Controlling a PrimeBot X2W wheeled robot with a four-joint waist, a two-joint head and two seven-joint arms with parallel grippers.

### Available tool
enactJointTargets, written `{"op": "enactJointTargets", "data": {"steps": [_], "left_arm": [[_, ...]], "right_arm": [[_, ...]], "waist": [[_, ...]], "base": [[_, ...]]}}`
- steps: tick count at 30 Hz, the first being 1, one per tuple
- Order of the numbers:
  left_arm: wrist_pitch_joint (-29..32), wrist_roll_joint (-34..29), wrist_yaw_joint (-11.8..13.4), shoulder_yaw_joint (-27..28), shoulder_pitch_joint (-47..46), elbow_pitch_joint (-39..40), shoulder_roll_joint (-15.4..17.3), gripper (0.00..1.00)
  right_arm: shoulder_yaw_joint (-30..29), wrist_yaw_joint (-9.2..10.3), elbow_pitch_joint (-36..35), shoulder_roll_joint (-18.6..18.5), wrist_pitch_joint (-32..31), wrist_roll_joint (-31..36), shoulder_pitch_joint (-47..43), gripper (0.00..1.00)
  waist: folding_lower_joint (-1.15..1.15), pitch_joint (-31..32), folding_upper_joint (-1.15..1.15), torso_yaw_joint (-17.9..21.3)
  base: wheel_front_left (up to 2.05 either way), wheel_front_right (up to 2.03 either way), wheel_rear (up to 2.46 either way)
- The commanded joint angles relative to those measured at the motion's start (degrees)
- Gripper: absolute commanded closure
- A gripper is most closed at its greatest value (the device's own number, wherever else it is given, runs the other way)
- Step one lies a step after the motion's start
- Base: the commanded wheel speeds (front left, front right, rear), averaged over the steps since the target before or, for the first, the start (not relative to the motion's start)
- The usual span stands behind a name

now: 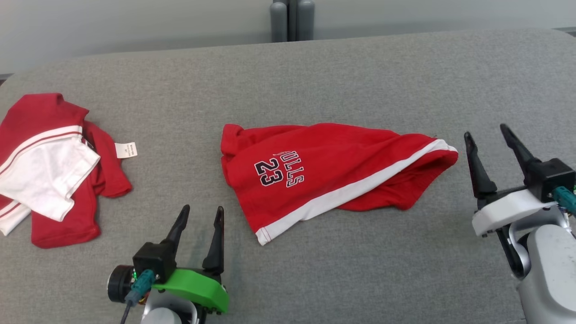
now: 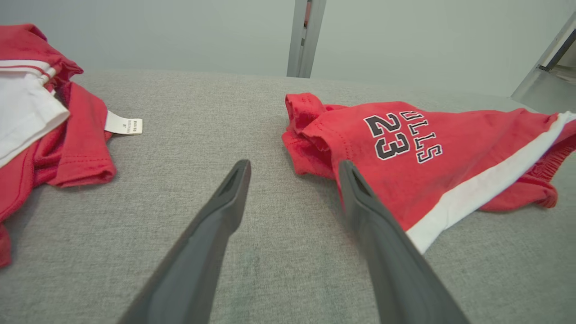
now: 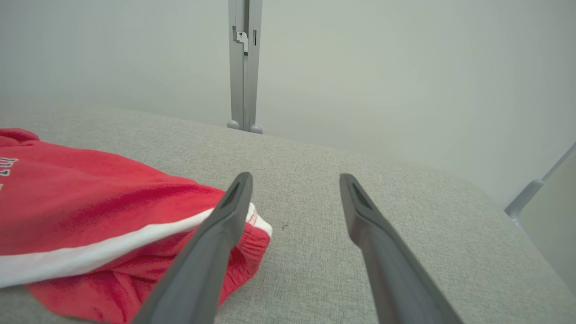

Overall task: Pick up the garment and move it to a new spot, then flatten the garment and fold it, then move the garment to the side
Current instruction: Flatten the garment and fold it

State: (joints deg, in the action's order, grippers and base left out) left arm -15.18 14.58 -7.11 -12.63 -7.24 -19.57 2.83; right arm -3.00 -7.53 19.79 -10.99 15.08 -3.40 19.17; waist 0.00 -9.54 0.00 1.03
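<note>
1. The red shorts [image 1: 333, 166] lie rumpled on the grey surface [image 1: 315, 76], partly doubled over.
2. The left claw [image 1: 202, 209], spread and empty, sits near their white-trimmed hem corner. The right claw [image 1: 486, 131], spread and empty, is just beside their gathered end.
3. I judge flattening comes next: I pinch opposite corners, one layer each, and pull apart evenly.

Your table [image 1: 315, 67] wears grey woven cloth, matt and slightly rough. The garment [image 1: 324, 166] is soft, matt red knit cloth with a white band. The left hand [image 1: 202, 208] has smooth, matt dark plastic fingers [image 2: 216, 234] and a smooth green plastic mount [image 1: 198, 288].
</note>
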Motion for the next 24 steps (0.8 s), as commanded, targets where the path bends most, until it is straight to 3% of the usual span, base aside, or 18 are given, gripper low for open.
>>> {"op": "enactJointTargets", "data": {"steps": [1, 8, 19, 20, 21, 23, 24], "left_arm": [[0.05, 0.7, -0.26, -0.6, -0.77, -0.29, 0.15, 0.0], [0.05, 3.68, -0.42, -5.67, -1.45, -4.38, 0.16, 0.0], [0.05, 9.03, -0.46, -14.91, -4.18, -11.09, 0.56, 0.0], [0.06, 9.41, -0.46, -15.19, -4.43, -11.4, 0.71, 0.07], [0.07, 9.75, -0.45, -15.28, -4.6, -11.46, 0.82, 0.28], [0.06, 10.52, -0.46, -15.05, -4.98, -10.56, 0.85, 0.84], [0.05, 10.52, -0.46, -14.69, -5.13, -9.7, 0.99, 1.0]], "right_arm": [[-0.85, 0.08, -1.69, 0.77, 0.13, 0.46, -1.22, 0.0], [-0.53, 0.08, -5.73, 4.19, 0.12, 0.96, -1.79, 0.0], [-0.1, 0.08, -5.27, 5.45, 0.13, 1.49, -1.14, 0.0], [-0.13, 0.08, -5.22, 5.51, 0.13, 1.56, -1.03, 0.0], [-0.13, 0.08, -5.11, 5.54, 0.12, 1.57, -0.97, 0.0], [-0.11, 0.08, -4.95, 5.62, 0.12, 1.54, -0.94, 0.0], [-0.06, 0.08, -4.83, 5.67, 0.13, 1.47, -0.96, 0.0]], "waist": [[0.0, 0.12, 0.0, 0.47], [0.0, -1.25, 0.0, 1.88], [0.0, -4.12, 0.0, 3.29], [0.0, -4.23, 0.0, 3.38], [0.0, -4.29, 0.0, 3.43], [0.0, -4.38, 0.0, 3.45], [0.0, -4.42, 0.0, 3.41]], "base": [[0.0, 0.0, 0.0], [0.0, 0.0, 0.0], [0.0, 0.0, 0.0], [0.0, 0.0, 0.0], [0.0, 0.0, 0.0], [0.0, 0.0, 0.0], [0.0, 0.0, 0.0]]}}
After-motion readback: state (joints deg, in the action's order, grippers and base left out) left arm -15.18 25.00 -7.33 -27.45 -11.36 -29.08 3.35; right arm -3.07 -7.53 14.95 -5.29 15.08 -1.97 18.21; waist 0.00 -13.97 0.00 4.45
